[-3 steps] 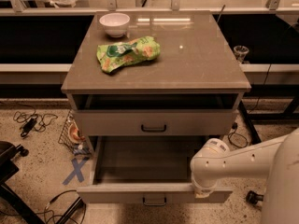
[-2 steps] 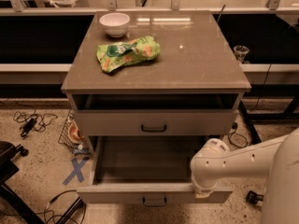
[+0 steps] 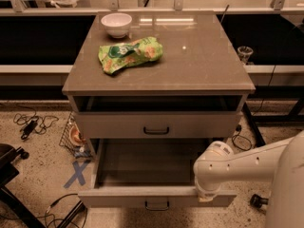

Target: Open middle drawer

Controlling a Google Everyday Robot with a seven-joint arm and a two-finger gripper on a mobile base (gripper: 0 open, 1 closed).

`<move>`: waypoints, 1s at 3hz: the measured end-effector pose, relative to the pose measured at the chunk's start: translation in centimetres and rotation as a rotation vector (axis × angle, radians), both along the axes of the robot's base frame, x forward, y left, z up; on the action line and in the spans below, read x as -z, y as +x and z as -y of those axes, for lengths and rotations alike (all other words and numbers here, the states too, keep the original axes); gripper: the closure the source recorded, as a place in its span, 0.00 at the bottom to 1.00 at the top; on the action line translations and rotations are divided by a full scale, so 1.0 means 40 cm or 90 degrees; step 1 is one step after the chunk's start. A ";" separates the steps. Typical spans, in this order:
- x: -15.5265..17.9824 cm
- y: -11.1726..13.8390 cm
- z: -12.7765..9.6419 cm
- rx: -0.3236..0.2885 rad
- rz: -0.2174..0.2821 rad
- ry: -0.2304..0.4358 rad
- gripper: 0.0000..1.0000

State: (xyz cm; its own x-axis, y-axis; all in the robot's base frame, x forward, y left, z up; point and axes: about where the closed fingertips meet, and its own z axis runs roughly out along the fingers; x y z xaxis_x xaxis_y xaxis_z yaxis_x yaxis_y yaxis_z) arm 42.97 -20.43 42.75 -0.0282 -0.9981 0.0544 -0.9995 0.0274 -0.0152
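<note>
The middle drawer (image 3: pixel 157 197) stands pulled far out of the grey-taupe cabinet (image 3: pixel 190 65). Its low flat front carries a small black bar handle (image 3: pixel 157 205), and its plain grey inside (image 3: pixel 142 163) holds nothing. My gripper (image 3: pixel 207 195) is at the right part of the drawer front's top edge, pointing down from the white wrist (image 3: pixel 213 167). The arm (image 3: pixel 266 163) comes in from the lower right. One of the gripper's tips shows below the wrist, in front of the drawer front.
Above it, a taller-fronted drawer (image 3: pixel 156 125) is out a little. On the cabinet top lie a white bowl (image 3: pixel 116 23) and a green snack bag (image 3: pixel 130 54). On the floor are cables (image 3: pixel 31 125), a wire basket (image 3: pixel 76 137) and a blue tape X (image 3: pixel 77 174) at the left.
</note>
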 end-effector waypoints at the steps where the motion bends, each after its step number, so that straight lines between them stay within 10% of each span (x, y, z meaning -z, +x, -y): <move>1: 0.000 0.000 0.000 0.000 0.000 0.000 0.52; 3: 0.000 0.000 0.000 0.000 0.000 0.000 0.05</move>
State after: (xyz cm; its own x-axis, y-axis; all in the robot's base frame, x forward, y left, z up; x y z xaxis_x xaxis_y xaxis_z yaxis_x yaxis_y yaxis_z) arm 42.96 -20.43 42.75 -0.0282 -0.9981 0.0544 -0.9995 0.0274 -0.0151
